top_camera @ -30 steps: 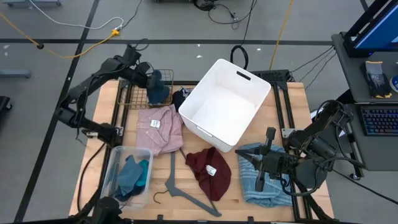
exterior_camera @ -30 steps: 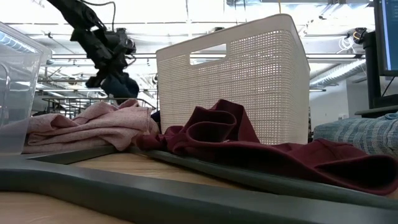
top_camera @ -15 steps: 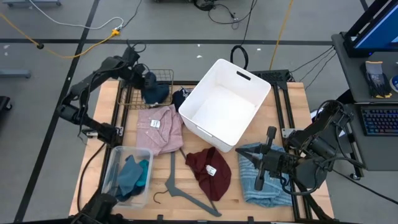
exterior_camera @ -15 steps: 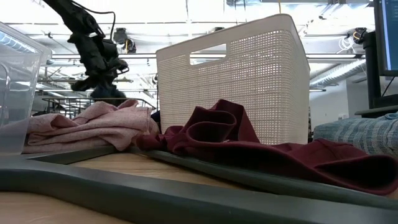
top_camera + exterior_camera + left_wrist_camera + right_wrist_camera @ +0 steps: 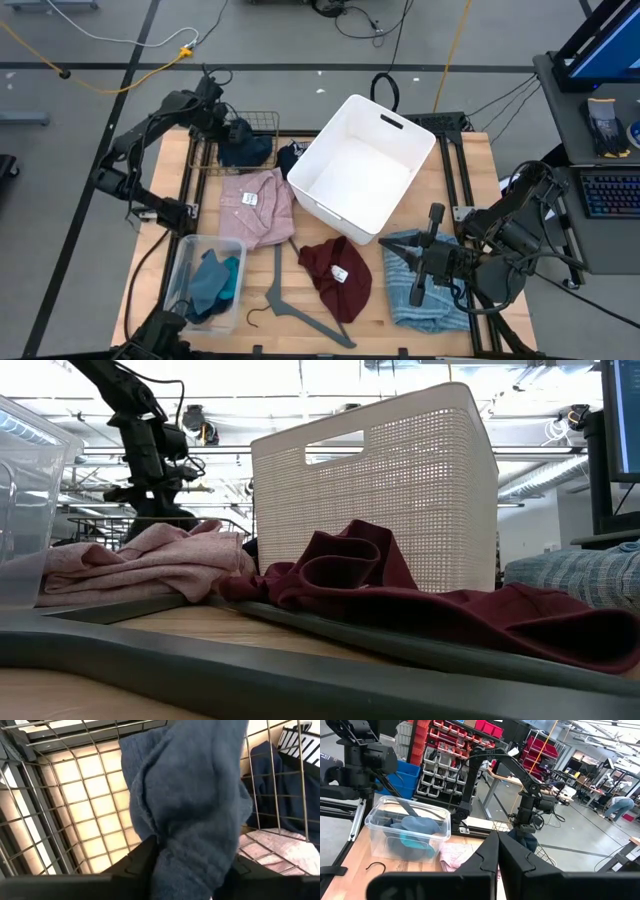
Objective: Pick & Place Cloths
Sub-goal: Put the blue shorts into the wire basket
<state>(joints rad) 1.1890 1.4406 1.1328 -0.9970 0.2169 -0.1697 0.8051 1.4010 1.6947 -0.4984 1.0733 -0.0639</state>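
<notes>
Left tool (image 5: 228,128) hangs over the wire basket (image 5: 205,152) at the counter's far left edge, fingers parted around the navy cloth (image 5: 192,810); grip uncertain. Basket walls below on all sides. Right tool (image 5: 418,285), fingers together, hangs over the light-blue cloth (image 5: 440,310), near right edge.

The left gripper (image 5: 232,132) has moved toward the table's back left corner and come down over the wire basket (image 5: 205,152). The dark navy cloth (image 5: 247,148), which a second ago hung in the air from it, has sunk into the basket and spread wider there. In the low view the cloth has dropped behind the pink cloth (image 5: 150,560).
</notes>
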